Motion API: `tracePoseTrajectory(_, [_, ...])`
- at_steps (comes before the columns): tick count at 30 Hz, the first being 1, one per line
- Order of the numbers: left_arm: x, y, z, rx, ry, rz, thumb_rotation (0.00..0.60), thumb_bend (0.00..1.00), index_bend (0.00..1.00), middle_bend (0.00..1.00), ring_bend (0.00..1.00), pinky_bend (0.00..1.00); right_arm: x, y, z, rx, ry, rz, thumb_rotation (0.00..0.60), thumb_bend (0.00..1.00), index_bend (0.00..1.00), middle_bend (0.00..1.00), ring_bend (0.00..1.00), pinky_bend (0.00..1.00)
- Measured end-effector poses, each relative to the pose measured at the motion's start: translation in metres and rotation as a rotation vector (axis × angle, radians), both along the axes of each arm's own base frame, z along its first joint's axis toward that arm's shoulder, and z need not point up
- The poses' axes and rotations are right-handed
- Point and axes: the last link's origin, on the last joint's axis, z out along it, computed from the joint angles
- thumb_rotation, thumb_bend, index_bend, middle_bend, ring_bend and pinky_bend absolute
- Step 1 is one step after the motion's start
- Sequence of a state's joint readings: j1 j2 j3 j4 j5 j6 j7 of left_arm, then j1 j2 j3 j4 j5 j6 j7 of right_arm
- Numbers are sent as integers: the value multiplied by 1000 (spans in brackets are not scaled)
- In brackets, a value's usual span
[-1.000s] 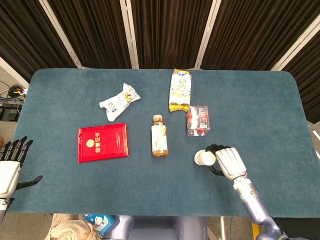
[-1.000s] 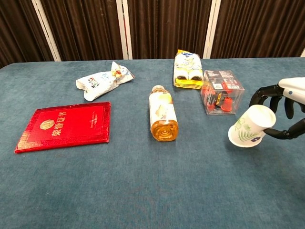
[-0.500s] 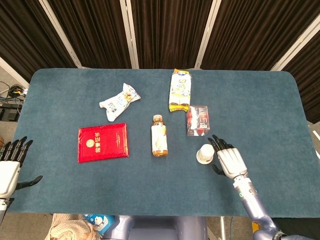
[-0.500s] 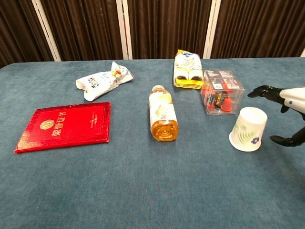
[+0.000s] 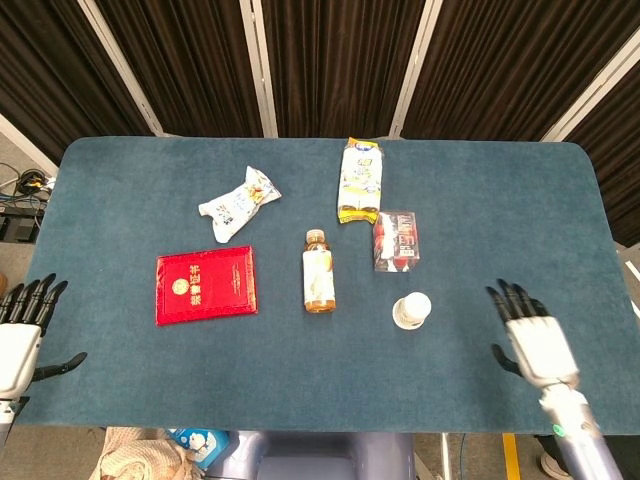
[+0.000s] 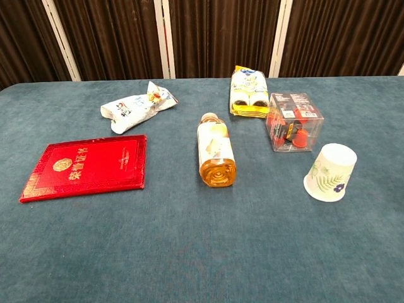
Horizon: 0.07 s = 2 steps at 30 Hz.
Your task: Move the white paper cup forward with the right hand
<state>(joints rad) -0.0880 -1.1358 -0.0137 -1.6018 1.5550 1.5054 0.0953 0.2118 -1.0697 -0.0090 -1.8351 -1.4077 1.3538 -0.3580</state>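
Between my right hand (image 5: 532, 338), fingers spread near the table's (image 5: 520, 200) right front corner, and the white paper cup (image 5: 411, 310) lies bare cloth. Beyond the cup toward the back edge, the clear plastic box (image 5: 397, 240) blocks the way, the yellow snack pack (image 5: 362, 180) behind it. The bottle (image 5: 318, 272) flanks the cup's left; its right stays open.

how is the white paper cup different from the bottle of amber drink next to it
The white paper cup with a leaf print stands on the blue table, rim down and wider at the bottom, while the clear plastic bottle of amber drink lies on its side. The cup is short and opaque; the bottle is longer and see-through. Neither hand touches either one.
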Motion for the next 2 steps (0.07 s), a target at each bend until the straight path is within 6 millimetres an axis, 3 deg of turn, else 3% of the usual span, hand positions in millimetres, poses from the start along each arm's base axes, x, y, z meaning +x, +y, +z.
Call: tracePoseTrajectory(2, [0, 0, 0, 2, -3, -5, 600, 0, 0, 0, 0, 8, -7, 11, 9, -34, -20, -7, 600, 363, 0, 0, 3, 178])
